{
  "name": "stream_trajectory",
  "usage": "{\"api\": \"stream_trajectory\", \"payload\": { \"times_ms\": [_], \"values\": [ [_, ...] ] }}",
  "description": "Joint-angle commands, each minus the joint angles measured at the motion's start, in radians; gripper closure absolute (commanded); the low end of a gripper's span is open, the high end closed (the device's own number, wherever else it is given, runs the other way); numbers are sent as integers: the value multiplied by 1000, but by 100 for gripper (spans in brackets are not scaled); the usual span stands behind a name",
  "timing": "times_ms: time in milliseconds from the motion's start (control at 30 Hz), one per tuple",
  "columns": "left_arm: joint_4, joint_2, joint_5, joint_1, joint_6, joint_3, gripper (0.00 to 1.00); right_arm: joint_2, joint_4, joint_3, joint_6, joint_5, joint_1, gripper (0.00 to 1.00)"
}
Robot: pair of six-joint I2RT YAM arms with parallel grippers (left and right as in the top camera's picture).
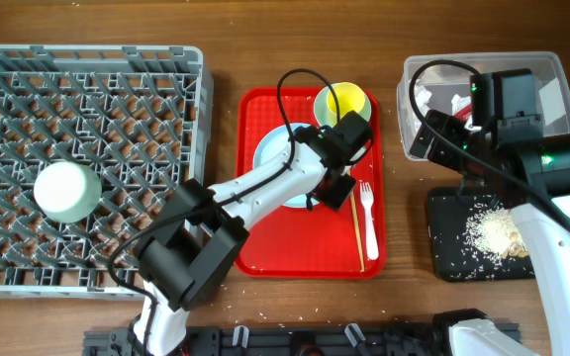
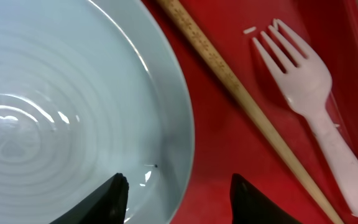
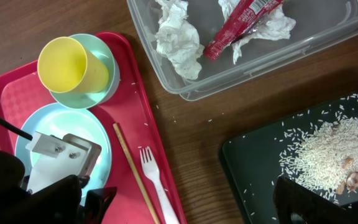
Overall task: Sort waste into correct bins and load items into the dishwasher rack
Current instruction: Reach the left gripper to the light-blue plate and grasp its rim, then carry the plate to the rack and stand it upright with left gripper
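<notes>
Black fingertips (image 2: 114, 198) of our left gripper (image 2: 179, 199) are filling the bottom of the wrist view, about half open and holding nothing, one tip over the inside of the pale plate (image 2: 73, 93) and the other over the red tray (image 2: 229, 149), so we are straddling the rim. We are reading this as the pick of the plate for the dishwasher rack (image 1: 87, 51), where one bowl (image 1: 67, 191) is already sitting upside down. To do it well, we are wanting the outer finger down against the tray and under the lip, the inner one on the sloping wall, then a firm close before any lift, since glazed ware is probably slippery. The chopstick (image 2: 241, 93) is lying just beside the rim with the fork (image 2: 316, 112) beyond it, so we are thinking a straight lift, not a drag, is safest. Both tips are running off the frame, so we cannot tell whether they are touching anything. From overhead our own arm is covering much of the plate. The yellow cup (image 1: 345, 101) is nesting in the second bowl (image 3: 104, 81). The tissue (image 3: 176, 37) and sachet (image 3: 241, 22) are lying in the clear tub (image 3: 166, 74), the rice (image 1: 493, 229) on the black tray (image 1: 453, 247). Of our right gripper (image 1: 431, 136) both dark fingers are showing, and it is fully open.
</notes>
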Motion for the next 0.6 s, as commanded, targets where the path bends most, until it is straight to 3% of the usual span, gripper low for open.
{"api": "stream_trajectory", "payload": {
  "times_ms": [0, 567],
  "values": [
    [10, 12, -44, 3, -10, -5, 48, -3, 2, 6, -12, 13, -2, 0],
    [21, 86, -33, 3, -10, -6, 54, -3, 2, 6, -12, 13, -2, 0]
  ]
}}
